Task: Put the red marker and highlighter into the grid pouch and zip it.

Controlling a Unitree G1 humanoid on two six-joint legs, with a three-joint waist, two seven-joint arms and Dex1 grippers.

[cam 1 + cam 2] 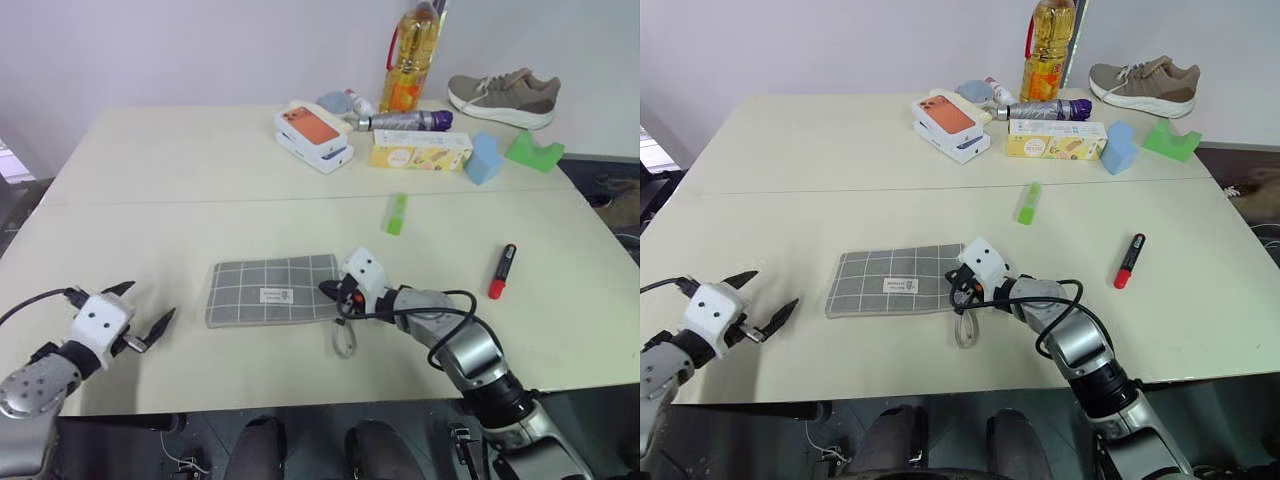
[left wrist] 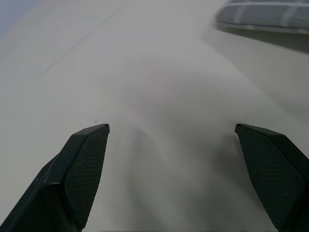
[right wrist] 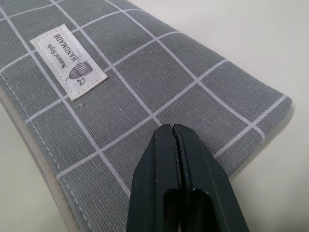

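The grid pouch (image 1: 270, 290) lies flat in the middle of the table, label up, with its grey wrist loop (image 1: 344, 340) trailing from its right end. My right gripper (image 1: 330, 291) is shut at that right end; in the right wrist view its closed tips (image 3: 170, 128) sit over the pouch fabric (image 3: 145, 72), and nothing shows between them. The green highlighter (image 1: 396, 214) lies on the table beyond the pouch. The red marker (image 1: 502, 271) rests to the right. My left gripper (image 1: 148, 302) is open over bare table, left of the pouch.
At the far side stand stacked phone boxes (image 1: 315, 135), a yellow box (image 1: 420, 150), a purple bottle (image 1: 405, 121), an oil bottle (image 1: 410, 60), a shoe (image 1: 505, 97), a blue foam block (image 1: 483, 158) and a green foam block (image 1: 533, 150).
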